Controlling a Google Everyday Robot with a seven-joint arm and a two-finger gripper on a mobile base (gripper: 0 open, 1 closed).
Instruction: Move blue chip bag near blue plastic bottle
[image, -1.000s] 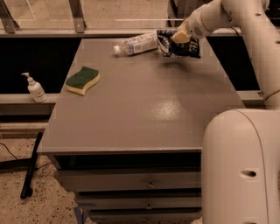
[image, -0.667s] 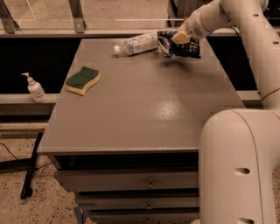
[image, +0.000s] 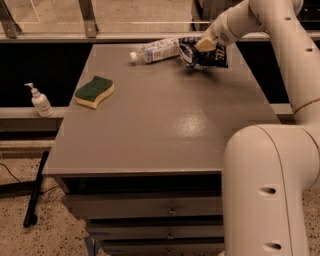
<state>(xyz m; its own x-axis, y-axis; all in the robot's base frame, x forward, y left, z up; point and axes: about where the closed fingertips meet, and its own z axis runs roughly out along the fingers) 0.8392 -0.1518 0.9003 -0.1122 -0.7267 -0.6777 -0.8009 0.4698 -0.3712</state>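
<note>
The blue chip bag (image: 210, 56) is dark navy with white lettering and sits at the far right of the grey table (image: 160, 120). Its left end touches the blue plastic bottle (image: 155, 50), a clear bottle with a blue-and-white label lying on its side, white cap pointing left. My gripper (image: 202, 45) reaches in from the upper right and sits on top of the bag, at its upper middle part.
A green and yellow sponge (image: 94, 91) lies at the table's left side. A small white pump-dispenser bottle (image: 40, 101) stands on a ledge left of the table. My white arm and base (image: 270, 190) fill the right foreground. Drawers sit under the table's front edge.
</note>
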